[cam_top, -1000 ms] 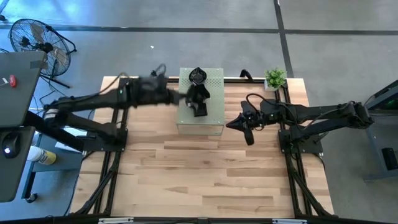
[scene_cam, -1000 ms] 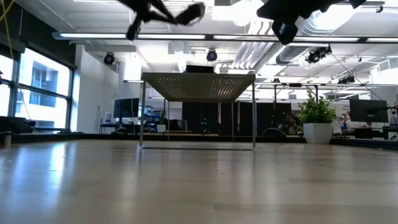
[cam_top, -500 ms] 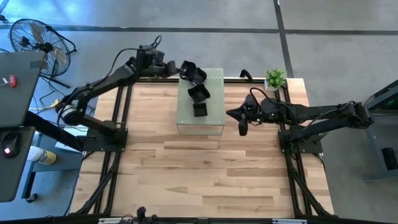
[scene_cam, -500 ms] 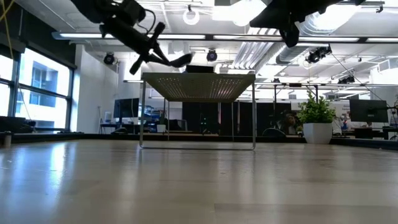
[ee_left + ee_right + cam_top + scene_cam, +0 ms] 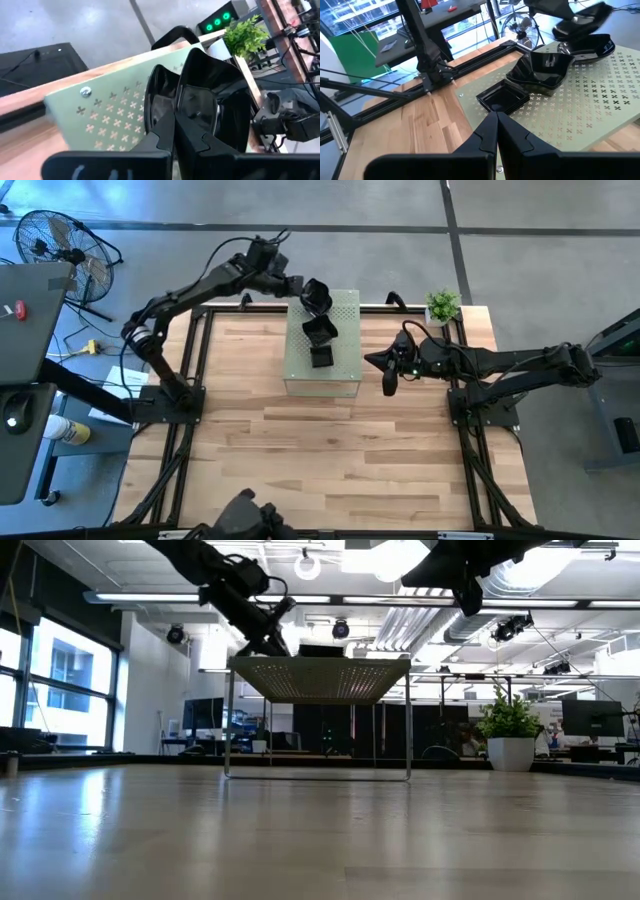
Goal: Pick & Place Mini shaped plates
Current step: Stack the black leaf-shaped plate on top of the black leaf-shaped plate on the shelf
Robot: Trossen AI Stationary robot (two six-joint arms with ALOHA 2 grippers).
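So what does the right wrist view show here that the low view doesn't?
Only the right wrist view clearly shows the black mini plates lying on the pale green box's top. Only the low view shows the room behind and the box's legs. Both show the box and the left arm above it.

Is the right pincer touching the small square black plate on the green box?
Apart. The high view shows the right pincer beside the green box, wood between it and the square plate.

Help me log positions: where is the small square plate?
High view: the small square plate sits on the pale green box, nearest the front of three black plates.
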